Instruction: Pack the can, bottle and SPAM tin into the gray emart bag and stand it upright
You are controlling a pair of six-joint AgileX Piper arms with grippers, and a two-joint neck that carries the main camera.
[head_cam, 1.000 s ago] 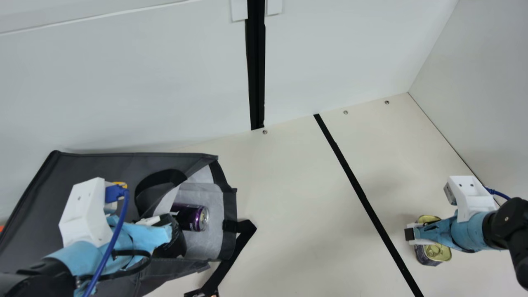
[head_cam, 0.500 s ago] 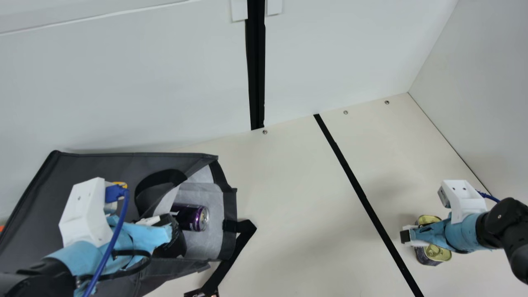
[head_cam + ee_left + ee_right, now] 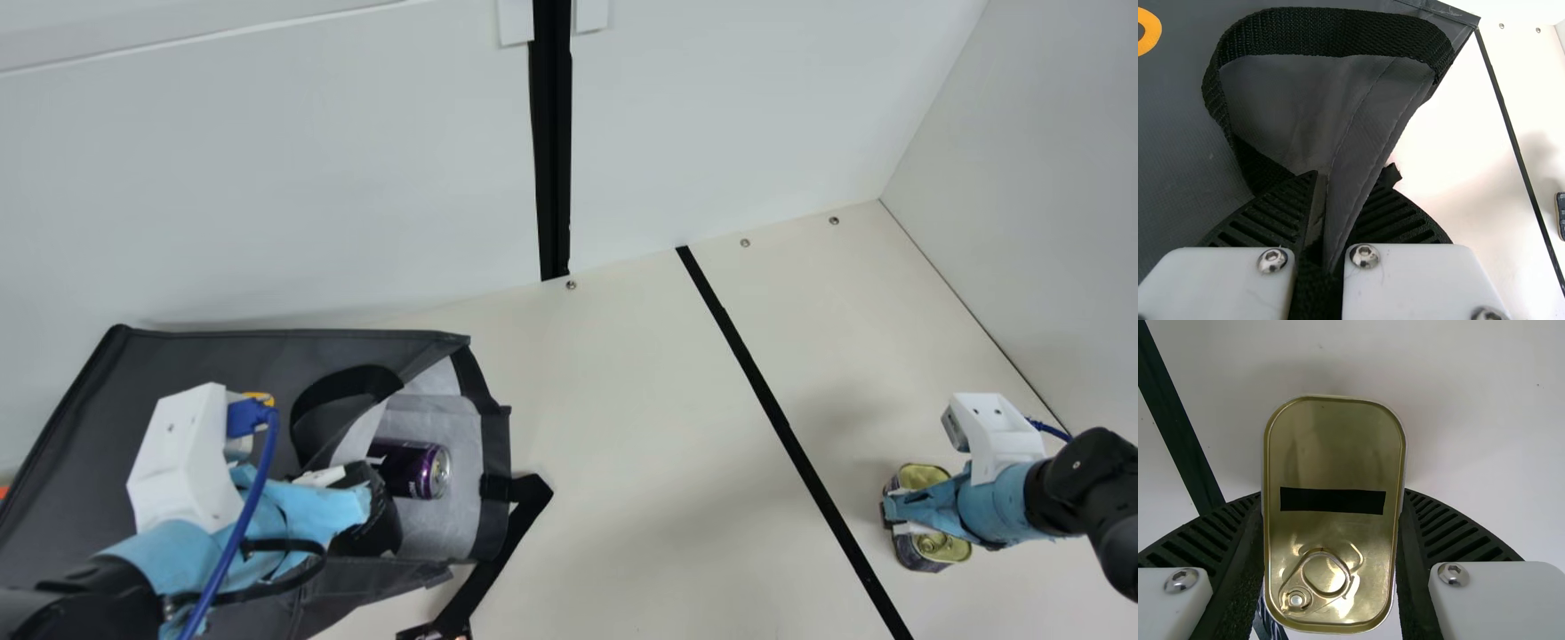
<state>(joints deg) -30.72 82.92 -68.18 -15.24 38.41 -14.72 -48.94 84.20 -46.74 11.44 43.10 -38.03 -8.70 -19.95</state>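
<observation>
Obs.: large dark gray fabric bag with black webbing lies on its side on the cream table, pale lining showing at the mouth. Purple cylindrical metal can lies on that lining, inside the opening.

Left gripper: pressed together on a fold of the bag's fabric, beside the looped black strap.

Right gripper: straddles the gold-lidded rectangular SPAM tin with rounded corners, ribbed fingers against its two long walls, ring pull facing up. Tin is upright on the table, across the black line from the bag and well apart from it.

Step in hand (judged): taking hold of the tin. Can already in, tin to follow, bag to be stood up after.

Handling (est.): tin rigid, compact, fairly heavy for its size; smooth metal may slip or pivot if pinched high. Best hold: low on the long walls, near mid-length, clear of the ring pull. Bag light and limp; the mouth would probably sag without the left-hand pinch. Next: lift straight, carry level to the mouth, set down beside the can without knocking it
</observation>
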